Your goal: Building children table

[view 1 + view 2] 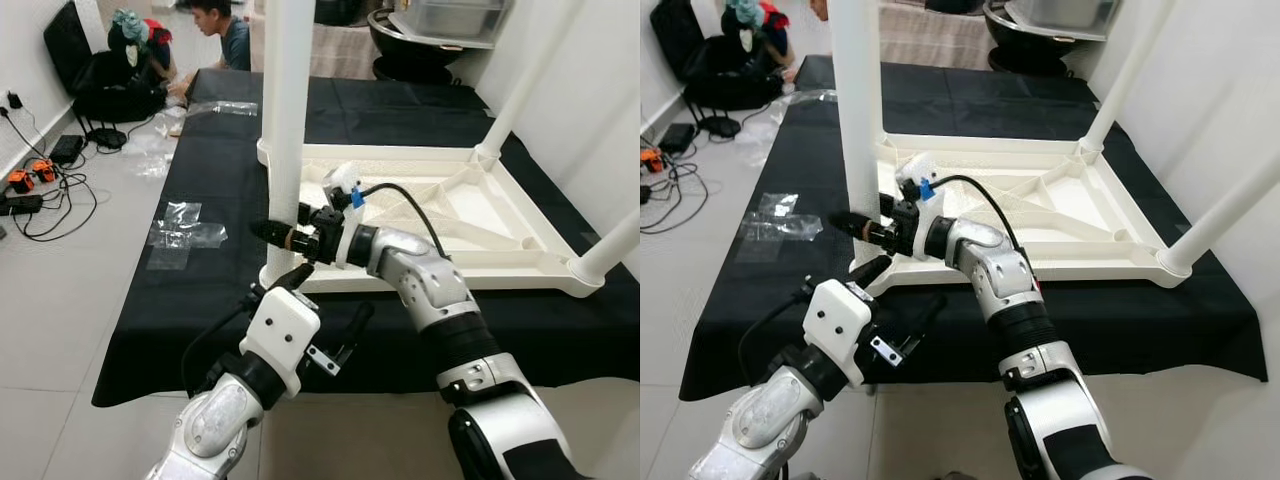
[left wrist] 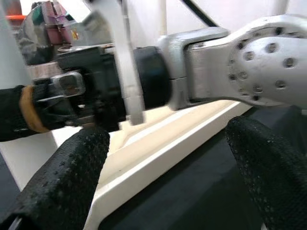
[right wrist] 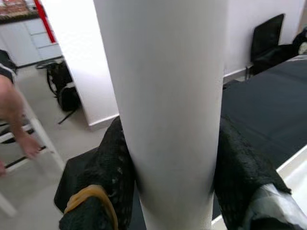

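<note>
Jaws of the right gripper (image 1: pixel 283 236) squeeze the white leg (image 1: pixel 288 120), keeping it straight on the upside-down table (image 1: pixel 520 262). Left gripper (image 1: pixel 325 312) waits below, jaws wide.

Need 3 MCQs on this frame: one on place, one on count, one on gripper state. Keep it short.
1. Where does the upturned white tabletop lie?
A. on the black cloth
B. on the bare floor
C. on a chair

2. How many table legs stand in the tabletop?
A. one
B. two
C. four

3. What is the right gripper doing?
A. hanging open above the cloth
B. closed around the near leg
C. holding a plastic bag

Key:
1 A, the black cloth lies under its frame.
2 C, a white leg rises from each corner.
3 B, its fingers press both sides of the leg in the right wrist view; the left gripper waits open below it.
</note>
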`<state>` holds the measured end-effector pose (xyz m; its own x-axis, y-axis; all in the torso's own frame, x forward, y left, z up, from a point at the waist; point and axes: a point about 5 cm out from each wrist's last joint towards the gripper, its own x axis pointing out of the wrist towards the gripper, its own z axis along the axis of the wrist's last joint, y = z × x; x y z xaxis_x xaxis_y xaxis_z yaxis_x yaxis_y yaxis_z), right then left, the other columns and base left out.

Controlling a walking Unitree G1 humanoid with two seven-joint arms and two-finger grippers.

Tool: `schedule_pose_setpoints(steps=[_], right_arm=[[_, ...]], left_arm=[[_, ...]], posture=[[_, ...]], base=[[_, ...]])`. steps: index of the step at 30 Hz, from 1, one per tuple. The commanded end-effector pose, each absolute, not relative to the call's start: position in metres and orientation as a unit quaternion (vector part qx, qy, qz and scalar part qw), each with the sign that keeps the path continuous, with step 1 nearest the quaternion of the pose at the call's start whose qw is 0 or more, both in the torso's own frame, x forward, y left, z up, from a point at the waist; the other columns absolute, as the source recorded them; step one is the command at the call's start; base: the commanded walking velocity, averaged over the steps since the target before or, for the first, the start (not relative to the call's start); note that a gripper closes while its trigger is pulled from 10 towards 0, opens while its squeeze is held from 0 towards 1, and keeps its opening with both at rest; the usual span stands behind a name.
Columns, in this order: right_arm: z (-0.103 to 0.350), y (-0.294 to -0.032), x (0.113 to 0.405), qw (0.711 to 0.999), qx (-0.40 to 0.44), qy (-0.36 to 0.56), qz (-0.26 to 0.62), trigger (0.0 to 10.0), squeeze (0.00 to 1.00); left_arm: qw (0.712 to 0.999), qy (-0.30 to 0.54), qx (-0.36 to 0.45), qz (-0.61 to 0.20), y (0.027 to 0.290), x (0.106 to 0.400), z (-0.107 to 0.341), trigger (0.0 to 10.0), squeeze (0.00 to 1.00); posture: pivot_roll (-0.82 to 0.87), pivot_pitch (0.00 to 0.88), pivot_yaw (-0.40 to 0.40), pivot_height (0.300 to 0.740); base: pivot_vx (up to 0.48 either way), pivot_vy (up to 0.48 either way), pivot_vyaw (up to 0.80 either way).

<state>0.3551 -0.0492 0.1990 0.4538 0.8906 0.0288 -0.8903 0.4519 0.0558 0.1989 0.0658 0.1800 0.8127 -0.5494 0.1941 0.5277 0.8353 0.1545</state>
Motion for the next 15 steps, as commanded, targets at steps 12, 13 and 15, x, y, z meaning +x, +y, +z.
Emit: schedule_pose_setpoints(steps=[12, 13, 15], right_arm=[[0.185, -0.100, 0.379, 0.998, 0.056, 0.015, 0.021, 0.0, 0.00], [0.185, -0.109, 0.374, 0.997, 0.059, 0.013, -0.045, 0.0, 0.00], [0.188, -0.107, 0.361, 0.994, 0.066, 0.003, -0.091, 0.0, 0.00]], left_arm=[[0.949, -0.116, 0.042, -0.289, 0.063, 0.197, 0.178, 10.0, 0.00], [0.949, -0.117, 0.042, -0.290, 0.063, 0.197, 0.178, 10.0, 0.00], [0.949, -0.118, 0.041, -0.291, 0.062, 0.197, 0.179, 10.0, 0.00]], posture=[[0.09, 0.010, -0.121, 0.740], [0.09, 0.010, -0.121, 0.740], [0.09, 0.012, -0.127, 0.740]], base=[[0.000, 0.000, 0.00], [0.000, 0.000, 0.00], [0.000, 0.000, 0.00]])
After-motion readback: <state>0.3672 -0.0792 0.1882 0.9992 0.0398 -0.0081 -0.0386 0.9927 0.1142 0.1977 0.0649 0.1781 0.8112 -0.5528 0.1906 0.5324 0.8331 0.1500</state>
